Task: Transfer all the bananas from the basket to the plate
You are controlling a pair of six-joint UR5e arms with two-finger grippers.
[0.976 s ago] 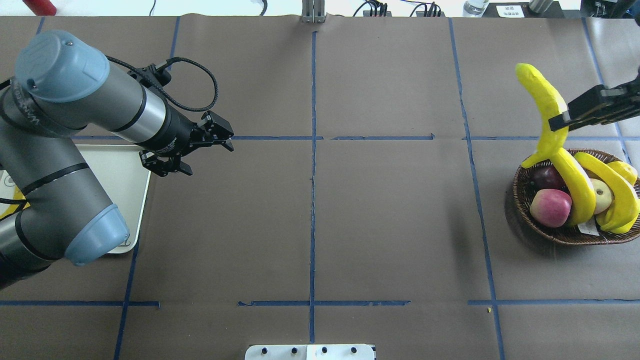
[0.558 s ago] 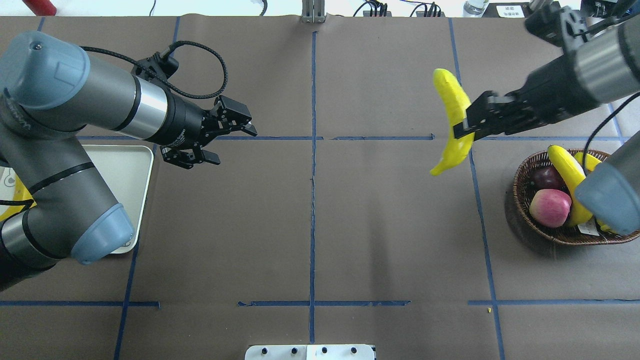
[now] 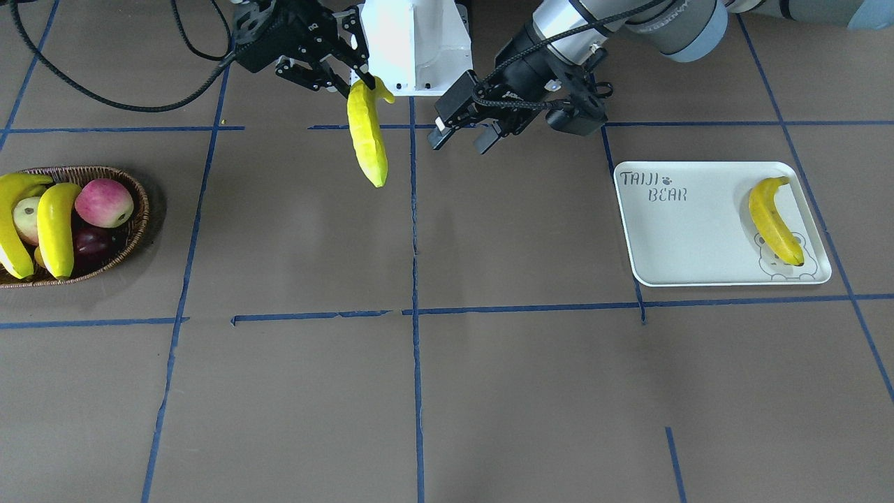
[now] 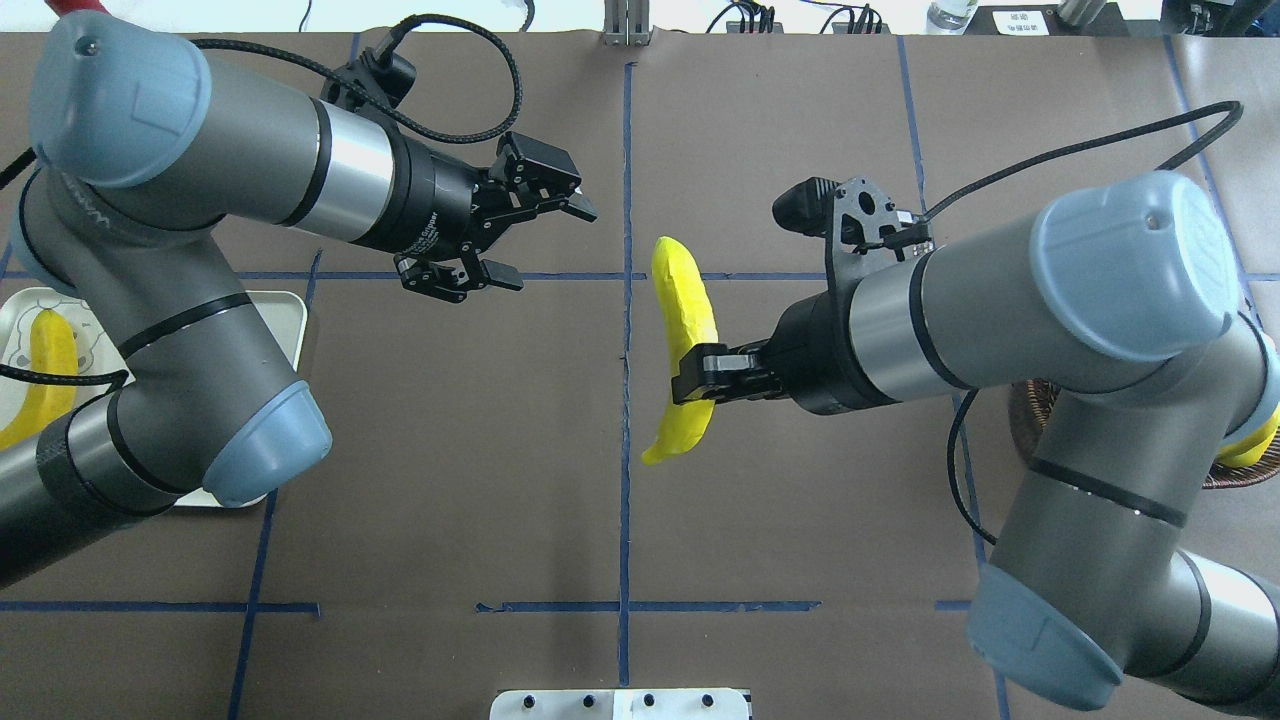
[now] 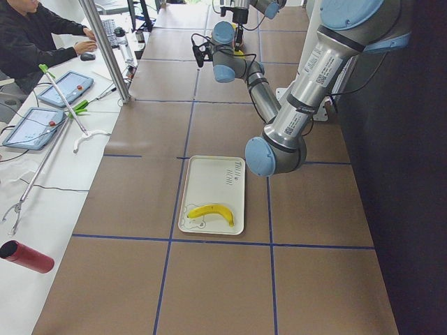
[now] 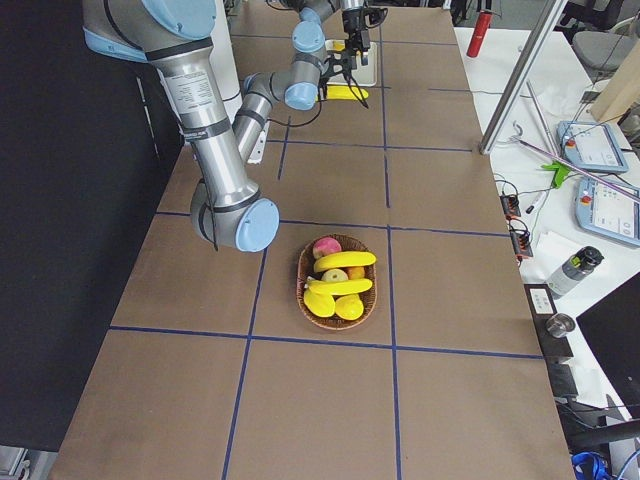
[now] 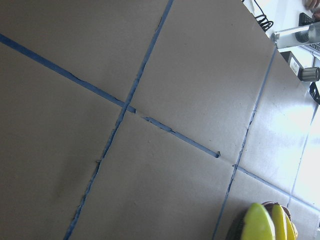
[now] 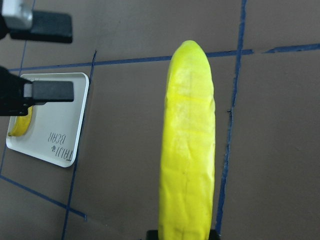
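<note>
Right end effector point(image 4: 690, 385) clamped a banana point(image 4: 680, 300) lying twelve-to-six above the counter point(image 4: 800, 500), the spread-open left end effector point(image 4: 550, 248) at its ten o'clock.

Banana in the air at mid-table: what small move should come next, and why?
Probably the left gripper should approach the banana to take it: it is open and apart from it, the right gripper holds the banana, and the plate lies on the robot's left.

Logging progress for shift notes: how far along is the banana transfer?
Done: one banana lies on the plate. In hand: the right gripper holds a second banana in the air mid-table, near the open left gripper. Left: two bananas in the basket.
</note>
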